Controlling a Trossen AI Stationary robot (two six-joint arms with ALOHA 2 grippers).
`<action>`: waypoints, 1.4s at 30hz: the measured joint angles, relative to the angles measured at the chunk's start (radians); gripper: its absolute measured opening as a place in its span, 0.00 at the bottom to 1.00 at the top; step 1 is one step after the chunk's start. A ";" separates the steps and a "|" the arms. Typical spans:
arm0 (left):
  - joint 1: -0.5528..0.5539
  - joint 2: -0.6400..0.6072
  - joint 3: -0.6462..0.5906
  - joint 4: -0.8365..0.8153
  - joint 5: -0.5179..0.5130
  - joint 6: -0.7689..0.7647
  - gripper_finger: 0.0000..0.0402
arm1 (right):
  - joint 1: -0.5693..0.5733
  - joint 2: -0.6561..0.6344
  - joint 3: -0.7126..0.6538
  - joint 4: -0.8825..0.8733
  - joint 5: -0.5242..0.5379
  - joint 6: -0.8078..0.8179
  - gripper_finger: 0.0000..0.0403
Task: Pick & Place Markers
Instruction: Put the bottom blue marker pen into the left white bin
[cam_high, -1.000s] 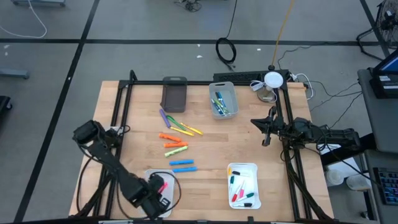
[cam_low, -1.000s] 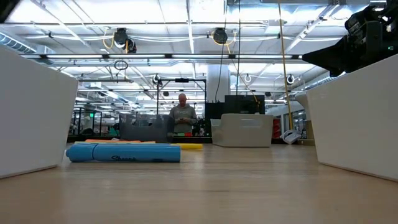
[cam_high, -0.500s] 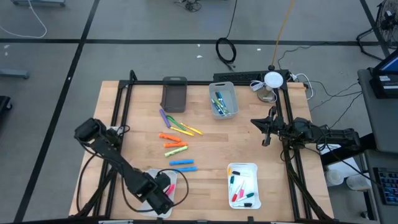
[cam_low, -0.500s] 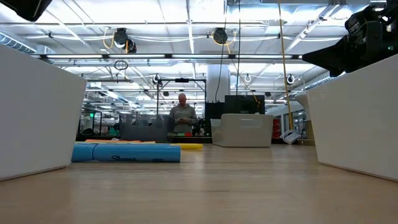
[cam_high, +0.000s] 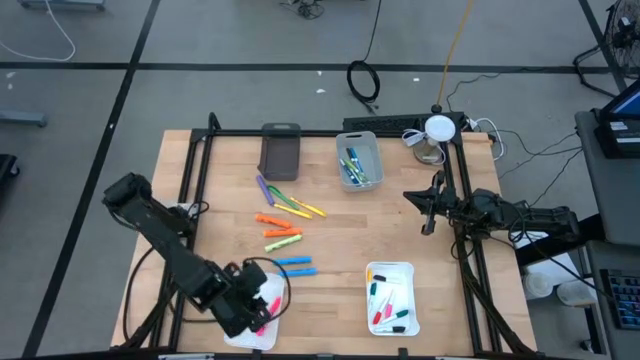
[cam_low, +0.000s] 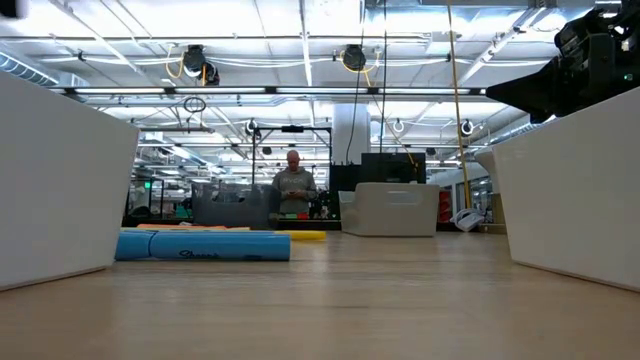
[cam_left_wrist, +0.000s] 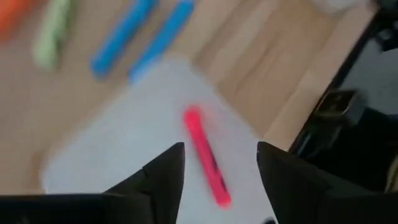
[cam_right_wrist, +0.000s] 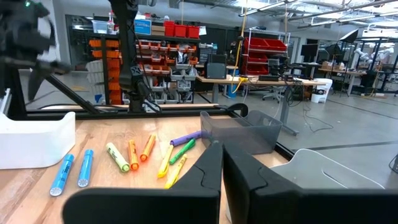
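**Pink marker lies in the near-left tray, left gripper parted above it**

Pink and alone, a marker (cam_left_wrist: 206, 155) lies loose on the floor of the white tray (cam_high: 268, 325) at the table's (cam_high: 330, 225) near edge, toward its left corner. The left gripper (cam_high: 252, 305) hangs over that tray; in the left wrist view its two dark fingers (cam_left_wrist: 163, 174) stand apart on either side of the marker with nothing between them.

Just past the tray toward the middle of the table lie two blue markers (cam_high: 293, 265), side by side. Beyond them sit a yellow-green marker (cam_high: 282, 244), then orange ones (cam_high: 272, 220), and farther still a fan of purple, green and yellow markers (cam_high: 288, 203) near the dark grey bin (cam_high: 280, 152) at the far edge.

Right of that bin, also at the far edge, a pale bin (cam_high: 372, 142) holds a bundle of markers (cam_high: 354, 166), mostly blue and green. At the near edge toward the right corner, a second white tray (cam_high: 405, 272) holds thin white-barrelled markers (cam_high: 388, 308) with red, green and dark caps.

The right gripper (cam_high: 428, 212) waits at the table's right edge, its fingers closed together and empty.
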 joint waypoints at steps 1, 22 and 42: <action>0.001 -0.016 0.000 0.000 -0.039 0.052 0.50 | 0.000 0.000 0.000 0.000 0.000 0.000 0.00; 0.442 0.091 0.000 0.116 0.047 1.058 0.42 | 0.000 0.000 0.000 -0.002 0.000 0.000 0.00; 0.444 0.340 0.000 0.275 0.173 1.170 0.37 | 0.000 0.000 0.000 0.000 0.000 0.000 0.00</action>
